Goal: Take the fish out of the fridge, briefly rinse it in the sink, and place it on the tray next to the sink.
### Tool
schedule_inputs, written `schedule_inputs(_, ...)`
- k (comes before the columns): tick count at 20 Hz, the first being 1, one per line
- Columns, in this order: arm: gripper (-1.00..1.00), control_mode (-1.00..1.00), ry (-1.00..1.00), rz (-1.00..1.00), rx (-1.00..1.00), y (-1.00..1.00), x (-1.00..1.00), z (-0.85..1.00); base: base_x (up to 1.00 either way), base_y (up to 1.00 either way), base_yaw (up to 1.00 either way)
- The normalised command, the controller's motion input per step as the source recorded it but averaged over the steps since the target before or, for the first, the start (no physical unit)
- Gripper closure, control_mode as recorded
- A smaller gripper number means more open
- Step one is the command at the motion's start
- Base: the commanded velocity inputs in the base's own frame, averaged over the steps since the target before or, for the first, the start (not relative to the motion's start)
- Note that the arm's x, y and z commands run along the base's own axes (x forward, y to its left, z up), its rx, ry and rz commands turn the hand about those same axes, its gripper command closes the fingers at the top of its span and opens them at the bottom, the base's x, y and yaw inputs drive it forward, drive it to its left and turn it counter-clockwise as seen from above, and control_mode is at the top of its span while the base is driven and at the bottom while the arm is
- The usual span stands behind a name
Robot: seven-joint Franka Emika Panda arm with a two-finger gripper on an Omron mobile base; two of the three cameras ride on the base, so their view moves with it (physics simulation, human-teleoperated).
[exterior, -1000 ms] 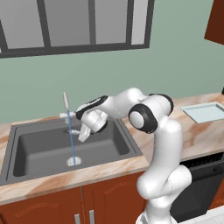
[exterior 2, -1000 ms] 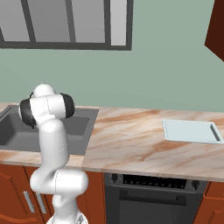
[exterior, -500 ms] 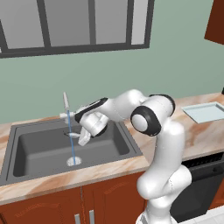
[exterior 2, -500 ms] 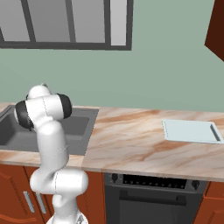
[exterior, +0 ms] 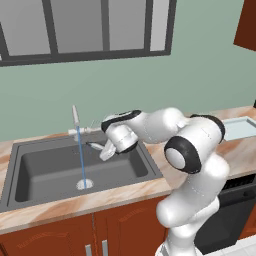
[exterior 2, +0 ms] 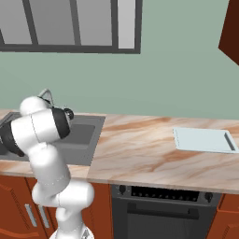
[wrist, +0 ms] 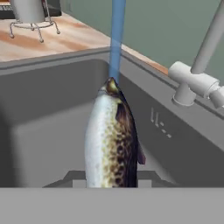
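My gripper (exterior: 103,150) hangs over the right half of the sink (exterior: 45,172), shut on the fish (exterior: 94,145). In the hand view the fish (wrist: 111,140), silvery with a dark speckled back, points away from the gripper (wrist: 111,183), its far end just short of the blue water stream (wrist: 117,39). The stream falls from the thin tap (exterior: 75,117) to the drain (exterior: 84,184). The pale blue-grey tray (exterior 2: 203,139) lies on the counter well right of the sink (exterior 2: 81,135). The fridge is out of view.
The tap's base and lever (wrist: 194,83) stand close to the right of the fish in the hand view. A grey holder on wire legs (wrist: 29,13) sits on the counter beyond the basin. A black oven (exterior 2: 163,205) and red-brown cupboards (exterior: 65,235) lie below the marble counter (exterior 2: 140,154).
The arm's elbow has sunk a little and the hand has shifted slightly over the basin, still holding the fish beside the running water.
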Motion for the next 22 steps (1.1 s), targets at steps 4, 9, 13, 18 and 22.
schedule_inputs(4, 1.00, -1.00, 0.13, -0.28, 0.06, -0.68, -0.35, 1.00, 0.00, 0.00, 0.00)
schedule_inputs(9, 1.00, -1.00, 0.11, -0.31, 0.00, -0.62, -0.43, 1.00, 0.00, 0.00, 0.00)
schedule_inputs(13, 1.00, -1.00, 0.13, -0.36, 0.00, -0.37, -0.20, 1.00, 0.00, 0.00, 0.00)
schedule_inputs(18, 1.00, -1.00, 0.14, -0.34, -0.02, -0.21, -0.14, 1.00, 0.00, 0.00, 0.00)
schedule_inputs(22, 1.00, -1.00, 0.10, -0.32, -0.01, -0.37, -0.54, 1.00, 0.00, 0.00, 0.00)
